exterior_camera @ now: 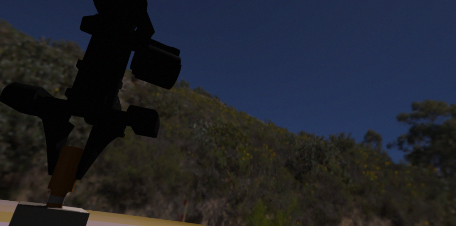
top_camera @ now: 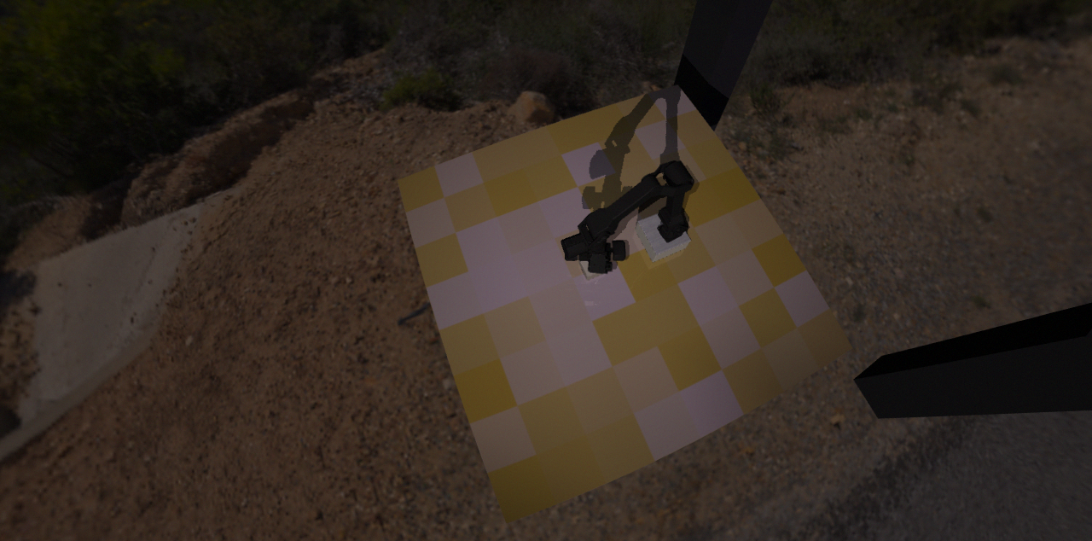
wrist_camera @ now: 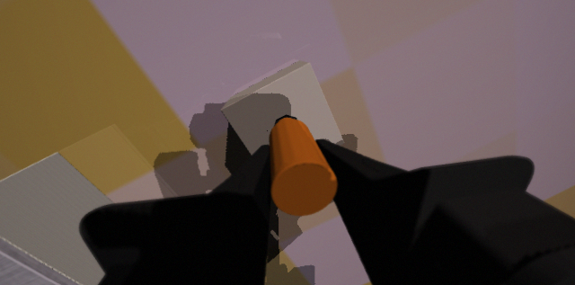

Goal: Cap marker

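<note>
From here I'm seeing the black gripper (top_camera: 600, 267) (exterior_camera: 65, 176) (wrist_camera: 293, 149) hovering above the holder block (exterior_camera: 51, 215) (wrist_camera: 287, 96), its claw grasping the orange cap (exterior_camera: 66, 170) (wrist_camera: 301, 173). The cap is sitting over the marker (exterior_camera: 56, 200), whose grey-banded lower part is standing in the block. Whether it's fully seated, I can't tell.

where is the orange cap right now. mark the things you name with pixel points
The orange cap (exterior_camera: 66, 170) (wrist_camera: 297, 173) is between the tool's fingers, low at the left of the exterior view, over the marker's grey band (exterior_camera: 56, 200) and just above the holder block (exterior_camera: 49, 216) (wrist_camera: 310, 101).
</note>
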{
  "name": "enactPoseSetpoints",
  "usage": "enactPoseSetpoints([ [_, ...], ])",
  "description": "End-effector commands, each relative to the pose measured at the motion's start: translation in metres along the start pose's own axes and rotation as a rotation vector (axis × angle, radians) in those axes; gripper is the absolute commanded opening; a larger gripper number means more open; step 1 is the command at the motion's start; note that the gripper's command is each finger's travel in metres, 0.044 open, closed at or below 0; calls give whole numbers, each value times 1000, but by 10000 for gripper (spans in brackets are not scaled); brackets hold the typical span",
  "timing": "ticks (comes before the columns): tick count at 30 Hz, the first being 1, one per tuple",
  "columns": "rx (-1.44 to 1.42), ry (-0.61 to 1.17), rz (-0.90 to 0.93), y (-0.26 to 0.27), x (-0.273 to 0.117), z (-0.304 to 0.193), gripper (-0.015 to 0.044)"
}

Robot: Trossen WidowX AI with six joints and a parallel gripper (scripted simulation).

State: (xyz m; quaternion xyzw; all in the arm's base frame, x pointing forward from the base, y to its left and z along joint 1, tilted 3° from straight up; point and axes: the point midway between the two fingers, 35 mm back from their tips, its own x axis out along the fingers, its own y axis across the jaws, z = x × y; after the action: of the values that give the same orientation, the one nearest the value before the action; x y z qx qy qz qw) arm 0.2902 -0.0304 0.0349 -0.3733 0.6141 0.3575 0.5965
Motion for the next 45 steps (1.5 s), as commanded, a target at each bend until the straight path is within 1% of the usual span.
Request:
enactPoseSetpoints([
  [1,0,0,0,0,0,0,52],
  [16,0,0,0,0,0,0,440],
  [18,0,0,0,-1,-9,1,440],
  [22,0,0,0,-1,-65,1,440],
  [24,0,0,0,0,-75,0,440],
  [26,0,0,0,0,-75,0,440],
  [27,16,0,0,0,-75,0,414],
  [29,143,0,0,0,-74,0,361],
  [39,1103,0,-1,0,-67,0,99],
  [41,1166,0,-1,0,-66,0,46],
  [43,1166,0,-1,0,-66,0,0],
  [45,1166,0,-1,0,-66,0,0],
])
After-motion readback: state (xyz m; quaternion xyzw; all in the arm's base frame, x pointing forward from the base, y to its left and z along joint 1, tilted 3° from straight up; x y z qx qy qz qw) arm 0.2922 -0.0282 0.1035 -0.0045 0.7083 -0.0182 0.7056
